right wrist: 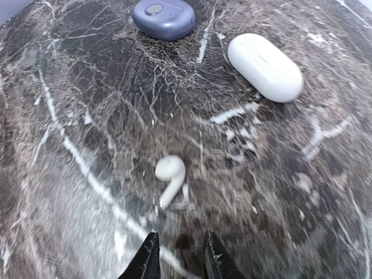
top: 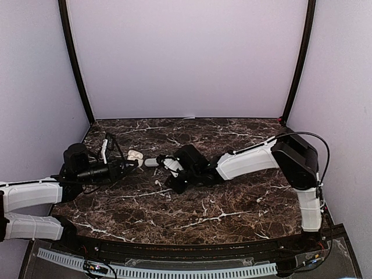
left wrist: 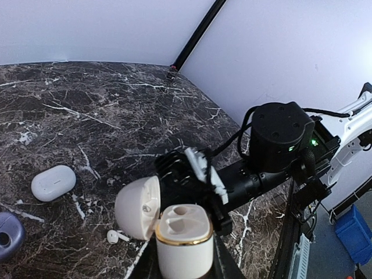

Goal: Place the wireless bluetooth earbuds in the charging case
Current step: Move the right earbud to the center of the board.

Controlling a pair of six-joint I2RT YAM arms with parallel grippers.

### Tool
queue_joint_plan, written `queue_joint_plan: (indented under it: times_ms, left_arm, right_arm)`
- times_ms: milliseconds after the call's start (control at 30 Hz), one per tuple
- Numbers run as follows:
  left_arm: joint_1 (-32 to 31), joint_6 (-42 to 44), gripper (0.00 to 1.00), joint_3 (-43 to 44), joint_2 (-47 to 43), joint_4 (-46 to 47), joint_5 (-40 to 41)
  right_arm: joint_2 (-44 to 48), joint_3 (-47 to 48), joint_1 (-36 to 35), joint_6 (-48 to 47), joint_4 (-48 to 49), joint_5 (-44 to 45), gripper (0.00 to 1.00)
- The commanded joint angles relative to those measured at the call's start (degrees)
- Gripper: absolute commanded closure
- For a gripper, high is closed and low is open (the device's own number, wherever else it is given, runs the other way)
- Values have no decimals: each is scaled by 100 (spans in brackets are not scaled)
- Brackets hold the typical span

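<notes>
Cream charging case (left wrist: 183,238) sat lid-open, pinched in the left gripper (top: 126,165), and its socket looked empty to me. One white earbud (right wrist: 170,174) lay on the table (right wrist: 70,87) just past the right gripper (right wrist: 180,258), tips slightly apart, holding nothing. So nothing inserted yet, I'd guess.

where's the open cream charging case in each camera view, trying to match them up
top external: open cream case left of centre, at the left gripper's tip.
left wrist: bottom centre, lid flipped left, in that gripper.
right wrist: not in it.
shared landmark: closed white case, seen in both wrist views.
</notes>
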State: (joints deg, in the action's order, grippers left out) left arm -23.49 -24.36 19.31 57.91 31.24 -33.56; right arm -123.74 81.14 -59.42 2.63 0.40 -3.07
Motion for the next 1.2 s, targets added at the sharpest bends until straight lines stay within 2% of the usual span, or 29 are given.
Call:
queue_joint_plan:
  times_ms: [0,100,200,333,467,633,800,1167]
  left_arm:
    - [-125,-84,89,54,235,560,-424]
    - [-168,-18,89,119,282,441,-283]
    - [-168,14,89,150,189,171,173]
    - [-151,-160,89,157,37,-202,906]
    - [-41,-341,89,114,-127,-363,1127]
    - [102,-356,88,77,-480,-733,1434]
    - [150,-301,88,43,-680,-887,1492]
    - [159,-124,88,16,-699,-832,1367]
  right_arm:
    - [894,-833,-35,142,1056,275,75]
    - [1129,-1065,-18,147,1156,280,73]
    - [1021,-862,-2,156,874,172,72]
    - [563,-297,0,299,559,-5,68]
    - [0,303,0,418,332,-169,58]
    - [-499,908,-8,419,119,-296,54]
    - [-875,1313,-46,335,-155,-212,56]
    - [-1115,1387,-102,234,-275,-46,71]
